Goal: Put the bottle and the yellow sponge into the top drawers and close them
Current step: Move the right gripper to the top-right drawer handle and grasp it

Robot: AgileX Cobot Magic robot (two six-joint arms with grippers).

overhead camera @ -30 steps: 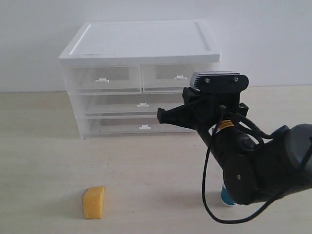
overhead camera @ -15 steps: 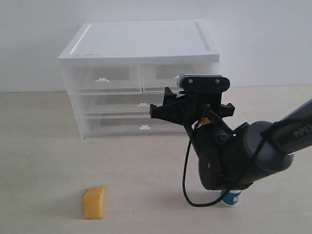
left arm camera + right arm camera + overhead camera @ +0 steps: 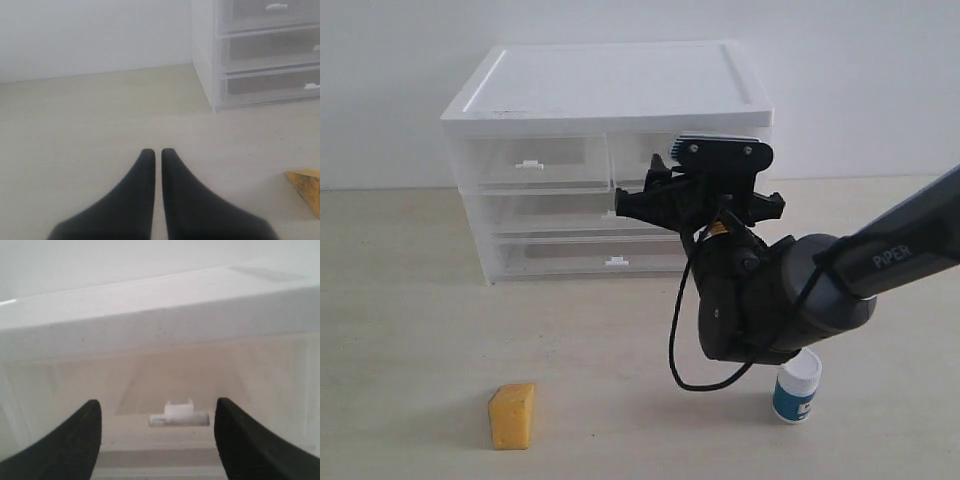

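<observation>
right fingers [image 3: 75,440] are standing wide, framing a handle [image 3: 179,415] of the top drawers [image 3: 535,160] | left fingers [image 3: 135,195] are pressing together, empty | bottle [image 3: 796,386] and yellow sponge [image 3: 511,415] are sitting apart on the worktop [image 3: 400,300]

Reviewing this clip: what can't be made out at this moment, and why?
Exterior view: the right arm covers much of the right top drawer, its handle included.
Exterior view: print on the bottle is too small to read.
Left wrist view: the yellow sponge is cut off by the picture's edge.
Right wrist view: blurred close-up; whether the right gripper touches the handle cannot be told.
</observation>
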